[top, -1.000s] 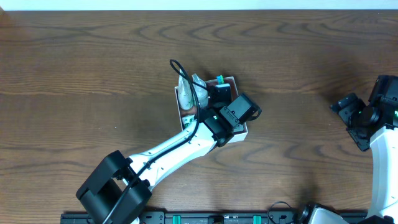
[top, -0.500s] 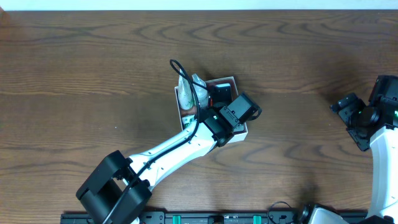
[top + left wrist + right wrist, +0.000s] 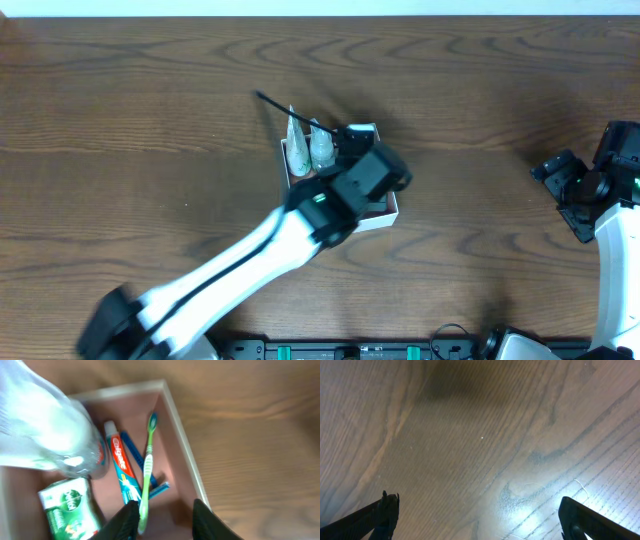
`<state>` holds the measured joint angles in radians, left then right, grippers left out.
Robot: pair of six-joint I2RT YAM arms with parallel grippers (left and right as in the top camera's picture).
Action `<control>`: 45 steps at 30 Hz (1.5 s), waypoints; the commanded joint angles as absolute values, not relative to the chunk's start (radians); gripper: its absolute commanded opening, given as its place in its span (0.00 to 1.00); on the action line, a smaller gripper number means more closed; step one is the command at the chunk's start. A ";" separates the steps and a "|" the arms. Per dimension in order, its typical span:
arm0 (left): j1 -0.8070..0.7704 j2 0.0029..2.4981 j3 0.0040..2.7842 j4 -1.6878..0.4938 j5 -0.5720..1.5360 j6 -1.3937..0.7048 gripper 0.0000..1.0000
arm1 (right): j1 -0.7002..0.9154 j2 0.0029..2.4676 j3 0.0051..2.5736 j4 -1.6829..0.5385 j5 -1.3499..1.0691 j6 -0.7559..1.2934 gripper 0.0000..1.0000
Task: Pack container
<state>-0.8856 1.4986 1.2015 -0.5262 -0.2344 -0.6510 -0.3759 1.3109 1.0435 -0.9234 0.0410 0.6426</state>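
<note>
The container [image 3: 181, 435] sat near the middle of the table [image 3: 150, 100], a little right of centre, directly beneath the left arm's wrist, well apart from the right arm at the table's far right edge. The left gripper [image 3: 167, 522] hung just above the box's near right corner with its jaws partly apart and nothing clamped between them. The handle end of the green toothbrush [image 3: 147, 467] lay just beside one finger, resting on the box floor rather than in a grip. The long, thin items were laid lengthwise and side by side along the right wall, probably so they would lie flat and leave the left side free for the bulkier goods. Counted from the wrist view, the box held one green toothbrush, crossing over a blue razor [image 3: 134, 452], one red-and-white toothpaste tube [image 3: 120, 467] and one green packet [image 3: 67, 510]. A clear bottle [image 3: 45, 425] stood tall at the left. The overhead view seemed to show two pale bottles there, though I could not be sure. The right gripper [image 3: 477, 505] hovered over bare wood with its fingers spread wide and empty, likely parked clear so the left arm could work alone.
</note>
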 commanded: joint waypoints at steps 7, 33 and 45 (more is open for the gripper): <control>-0.887 1.031 1.229 -0.772 -0.308 -0.438 0.98 | -0.380 1.312 1.052 -0.924 0.048 0.631 0.99; -0.717 0.406 0.839 -0.892 -0.456 -0.543 0.98 | -0.380 1.312 1.052 -0.924 0.048 0.631 0.99; -0.290 0.342 0.275 -0.025 -0.090 -0.355 0.98 | -0.380 1.312 1.052 -0.924 0.048 0.631 0.99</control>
